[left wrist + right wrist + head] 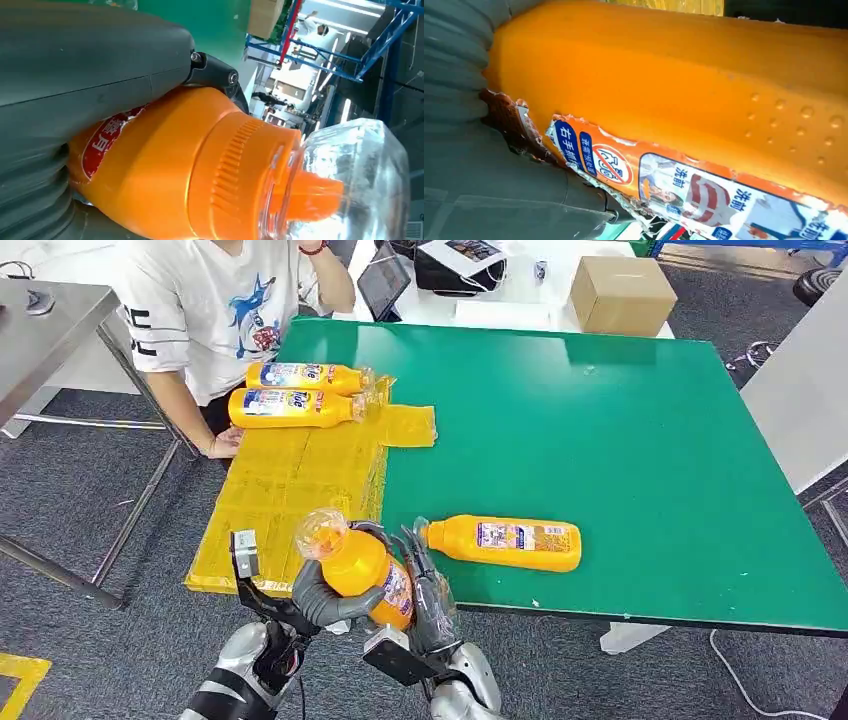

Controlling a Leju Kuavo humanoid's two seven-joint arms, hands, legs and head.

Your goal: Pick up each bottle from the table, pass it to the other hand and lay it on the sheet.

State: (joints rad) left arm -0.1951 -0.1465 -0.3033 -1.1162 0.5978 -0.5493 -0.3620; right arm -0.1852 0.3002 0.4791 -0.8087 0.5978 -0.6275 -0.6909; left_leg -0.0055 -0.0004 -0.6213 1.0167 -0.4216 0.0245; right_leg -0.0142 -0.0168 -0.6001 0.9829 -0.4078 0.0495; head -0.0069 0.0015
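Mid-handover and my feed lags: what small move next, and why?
Probably draw the open right hand away: the left hand already wraps the held bottle near the yellow sheet, where two bottles lie.

The orange plastic bottle [365, 575] between the grey left hand [322, 602] and the dark right hand [428, 595] has a clear cap and a torn blue, white and red label. Just beyond the right hand lies another orange bottle [505, 542] on the green table [600, 430]. The sheet [290, 490] beyond the left hand is translucent yellow, carrying two orange bottles [298, 392] with blue-and-white labels.
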